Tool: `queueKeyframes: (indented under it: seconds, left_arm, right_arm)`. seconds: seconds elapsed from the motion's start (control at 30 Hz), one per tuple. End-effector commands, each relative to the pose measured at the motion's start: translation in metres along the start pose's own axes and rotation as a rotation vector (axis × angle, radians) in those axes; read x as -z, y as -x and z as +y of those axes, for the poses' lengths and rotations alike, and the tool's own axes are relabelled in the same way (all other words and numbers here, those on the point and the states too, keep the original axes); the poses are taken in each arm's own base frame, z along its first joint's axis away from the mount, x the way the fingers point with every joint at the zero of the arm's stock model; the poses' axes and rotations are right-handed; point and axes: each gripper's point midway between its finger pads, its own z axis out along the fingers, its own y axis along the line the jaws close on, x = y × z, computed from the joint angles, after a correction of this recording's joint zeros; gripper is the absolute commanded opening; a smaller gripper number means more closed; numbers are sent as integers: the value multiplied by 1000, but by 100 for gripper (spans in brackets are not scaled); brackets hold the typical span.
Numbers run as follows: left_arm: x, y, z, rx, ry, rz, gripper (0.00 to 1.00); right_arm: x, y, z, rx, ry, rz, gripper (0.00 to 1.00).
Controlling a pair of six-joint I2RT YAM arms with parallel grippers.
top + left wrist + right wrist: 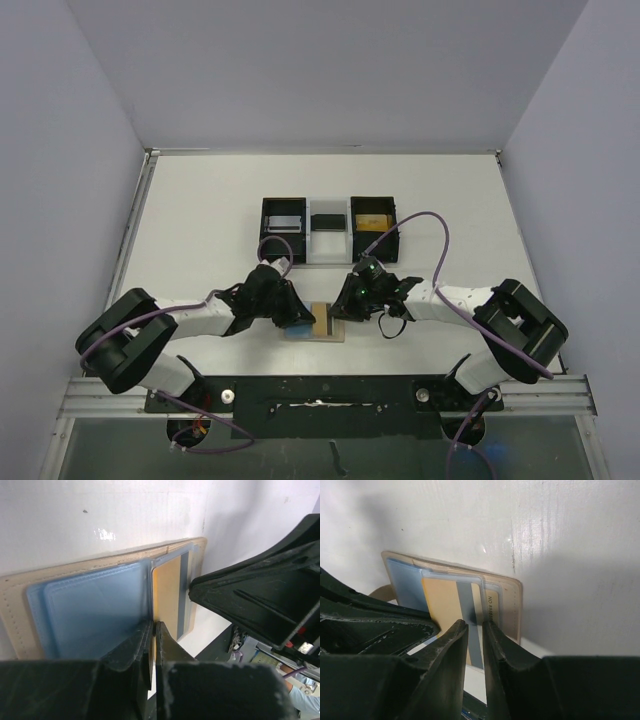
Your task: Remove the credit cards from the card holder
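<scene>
While my top view puts the card holder (328, 325) between left gripper (298, 324) and right gripper (341, 312), near centre, left wrist shows left fingers (131, 650) pressed together at its edge. Right wrist: right fingers (451, 647) barely parted over a gold card (442, 605) marked "NO 888"; grip unclear to me.

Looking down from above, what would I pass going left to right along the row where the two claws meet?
You pass the left gripper, then the card holder, then the right gripper.
</scene>
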Motion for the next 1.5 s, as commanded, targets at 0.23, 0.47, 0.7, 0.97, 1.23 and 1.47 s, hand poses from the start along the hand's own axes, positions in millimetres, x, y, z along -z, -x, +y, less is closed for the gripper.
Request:
queueKeyframes:
  seconds: [0.23,0.47,0.7,0.97,1.23,1.47]
  left_arm:
    - [14,15,-3,-28,-15,-55,0]
    - [14,15,-7,-39,-28,-51,0]
    - [16,17,-11,-42,-38,-58,0]
    - [17,18,-13,-40,-43,-62,0]
    - [22,24,-8,-50,-24,-82,0]
    - [26,31,-14,-50,-50,-86,0]
  right_arm:
    - [-1,6,-5,24,-26,-13,21]
    - [9,15,20,87,49,-43,22]
    - [19,15,65,143,194,-54,24]
    - [-11,-4,11,50,-16,39,23]
    - [-13,-7,-7,42,-85,46,23]
    - [-15,-8,-5,54,-71,52,23]
